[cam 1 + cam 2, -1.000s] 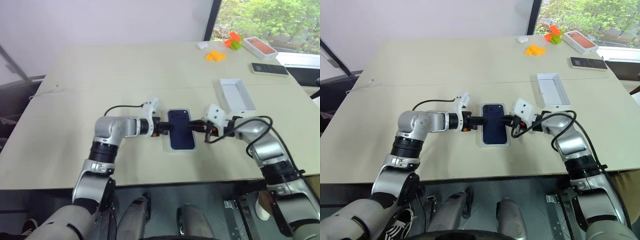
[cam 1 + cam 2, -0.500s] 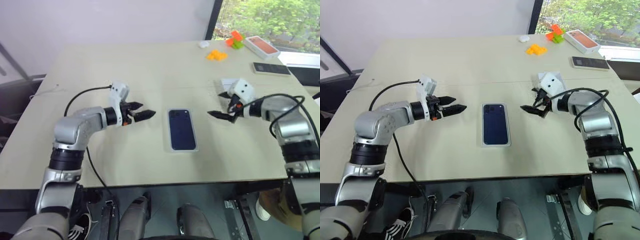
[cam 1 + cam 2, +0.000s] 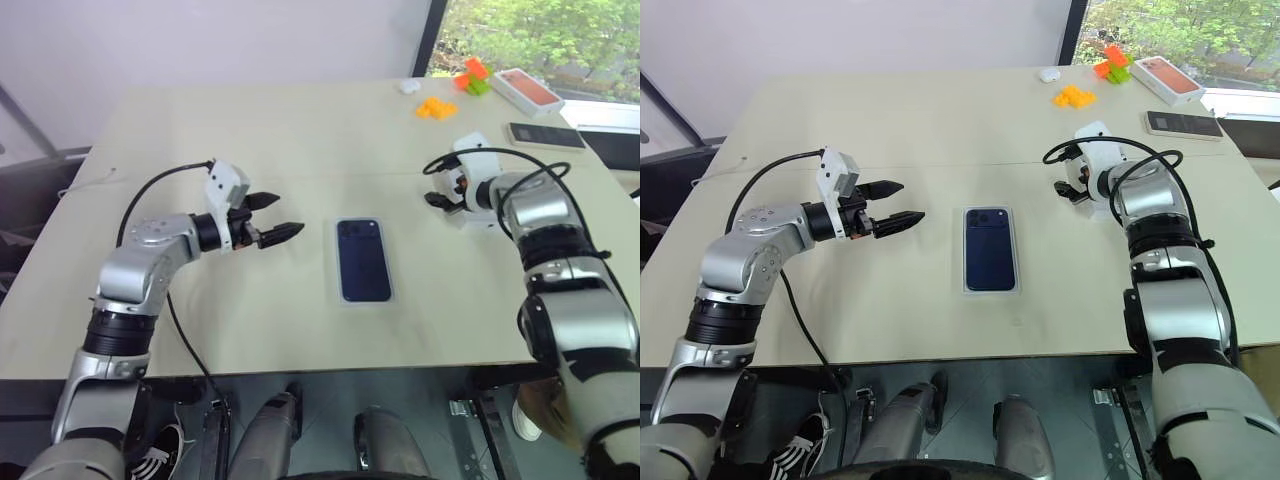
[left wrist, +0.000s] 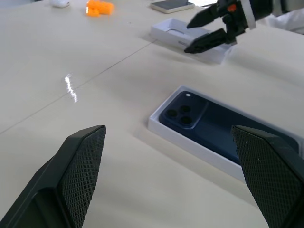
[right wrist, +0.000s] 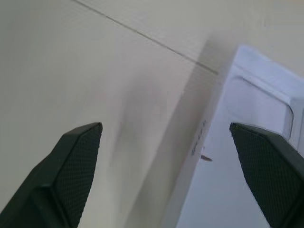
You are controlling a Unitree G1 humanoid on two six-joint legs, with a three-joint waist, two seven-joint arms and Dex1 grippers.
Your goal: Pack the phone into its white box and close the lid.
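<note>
The pale surface [image 3: 300,140] carries it all, and near the middle of its near edge lies the white box [image 3: 335,290] with the phone [image 3: 362,260] seated in it, dark glossy back up, camera bump toward the far edge. Both arms are clear of it. On the left side the left gripper [image 3: 272,217] hovers above the surface, its jaws spread wide and empty, pointing across at the phone. Over on the right side the right gripper [image 4: 205,34] hangs with its jaws wide as well, holding nothing, tips just at the lid [image 4: 176,34], which lies inner side up well apart from the box. Toward the far right corner sit an orange-topped box [image 3: 527,91], a black slab [image 3: 542,135] and some small orange blocks [image 3: 434,108].
</note>
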